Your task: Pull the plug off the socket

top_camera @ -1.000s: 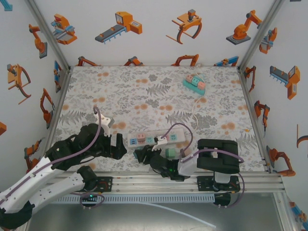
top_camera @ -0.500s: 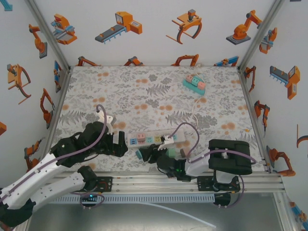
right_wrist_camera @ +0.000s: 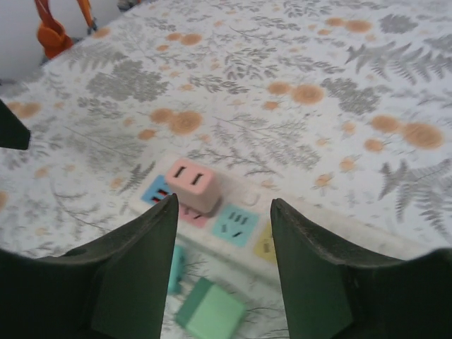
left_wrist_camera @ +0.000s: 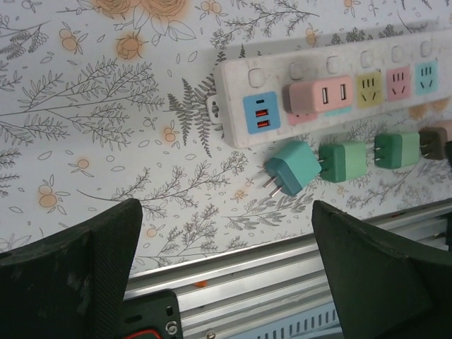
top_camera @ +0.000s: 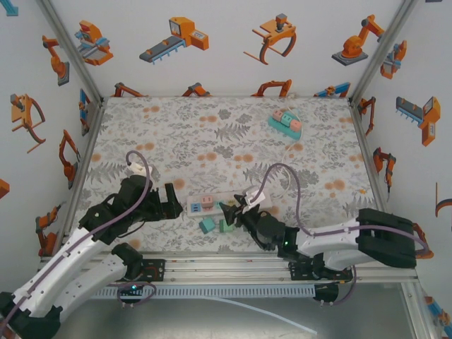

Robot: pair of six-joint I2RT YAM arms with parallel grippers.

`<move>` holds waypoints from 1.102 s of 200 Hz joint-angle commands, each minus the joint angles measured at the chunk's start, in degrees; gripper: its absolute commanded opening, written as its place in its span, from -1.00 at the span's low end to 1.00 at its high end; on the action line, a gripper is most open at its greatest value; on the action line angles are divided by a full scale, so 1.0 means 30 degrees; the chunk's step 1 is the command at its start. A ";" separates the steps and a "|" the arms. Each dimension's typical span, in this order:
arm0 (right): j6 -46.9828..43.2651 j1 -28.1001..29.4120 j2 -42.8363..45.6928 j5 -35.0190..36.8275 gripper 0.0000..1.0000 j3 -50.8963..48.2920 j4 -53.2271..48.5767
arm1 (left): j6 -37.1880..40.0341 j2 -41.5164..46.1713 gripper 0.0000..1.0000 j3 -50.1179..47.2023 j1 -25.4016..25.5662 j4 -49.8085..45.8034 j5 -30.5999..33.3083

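Left tool (left_wrist_camera: 224,210) gapes wide, empty, at the bottom of the left wrist frame. Right tool (right_wrist_camera: 224,206) is parted partway, nothing gripped. Pink plug (right_wrist_camera: 192,182) is seated in the white power strip (right_wrist_camera: 244,229), mid-frame, just beyond the right tool's tips. Teal plug (left_wrist_camera: 291,167) and a green plug (left_wrist_camera: 344,161) lie loose on the worktop (left_wrist_camera: 106,127), just below the strip.
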State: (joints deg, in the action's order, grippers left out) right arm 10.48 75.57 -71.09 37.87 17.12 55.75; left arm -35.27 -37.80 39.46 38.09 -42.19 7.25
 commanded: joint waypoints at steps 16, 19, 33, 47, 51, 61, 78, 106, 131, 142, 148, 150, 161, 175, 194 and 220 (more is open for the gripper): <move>-0.4233 -0.3562 0.3123 -0.6284 0.13 0.1130 -0.6358 | -0.0331 -0.0525 0.95 -0.1006 -0.1643 0.2016 -0.2450; -0.4469 -0.3854 0.3290 -0.6696 0.13 0.1273 -0.6775 | -0.0317 -0.0616 0.95 -0.1122 -0.1778 0.2133 -0.2603; -0.5555 -0.5260 0.3762 -0.8883 0.17 0.2074 -0.8972 | -0.0289 -0.1275 0.95 -0.1513 -0.2484 0.2770 -0.3347; -0.6656 -0.6711 0.3511 -1.1835 0.17 0.3232 -1.1403 | -0.0365 -0.1964 0.95 -0.1959 -0.3158 0.3619 -0.4170; -0.6987 -0.6990 0.3366 -1.2586 0.17 0.3636 -1.2069 | -0.0422 -0.2125 0.97 -0.2080 -0.3349 0.3839 -0.4363; -0.8030 -0.7506 0.2866 -1.4520 0.18 0.4535 -1.3452 | -0.0474 -0.2635 0.93 -0.2445 -0.3770 0.4714 -0.5175; -1.0107 -0.7787 0.1634 -1.7452 0.19 0.6022 -1.5272 | -0.0514 -0.3639 0.81 -0.2750 -0.4302 0.5875 -0.6237; -1.3044 -0.7788 -0.1130 -2.0786 0.19 0.9064 -1.8513 | -0.0460 -0.5236 0.74 -0.2844 -0.4679 0.7129 -0.7153; -1.4358 -0.7760 -0.3381 -2.2037 0.17 1.1289 -1.9700 | -0.0524 -0.6259 0.62 -0.3017 -0.4794 0.8174 -0.7565; -1.4820 -0.7759 -0.4313 -2.2412 0.17 1.2126 -2.0063 | -0.0548 -0.6619 0.56 -0.3133 -0.4814 0.8525 -0.7674; -1.5054 -0.7758 -0.4789 -2.2561 0.16 1.2564 -2.0248 | -0.0550 -0.6823 0.53 -0.3138 -0.4847 0.8686 -0.7753; -1.5077 -0.7766 -0.4958 -2.2570 0.15 1.2688 -2.0288 | -0.0550 -0.6897 0.52 -0.3165 -0.4867 0.8736 -0.7756; -1.5413 -0.7758 -0.5767 -2.2676 0.14 1.3230 -2.0393 | -0.0563 -0.7166 0.49 -0.3215 -0.4858 0.9014 -0.7861; -1.5818 -0.7758 -0.6655 -2.2803 0.12 1.3619 -2.0326 | -0.0637 -0.7516 0.49 -0.3255 -0.4892 0.9398 -0.7993; -1.5857 -0.7762 -0.7637 -2.3170 0.07 1.4248 -2.0347 | -0.0740 -0.7946 0.44 -0.3281 -0.4891 0.9727 -0.8111; -1.5646 -0.7739 -0.8515 -2.3659 0.01 1.4607 -1.9864 | -0.0737 -0.8894 0.36 -0.3144 -0.4882 0.9842 -0.8270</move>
State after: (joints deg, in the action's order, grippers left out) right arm -35.27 52.31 -95.04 -29.87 58.63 -3.68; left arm -36.86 -62.39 30.17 23.83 -14.39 -16.03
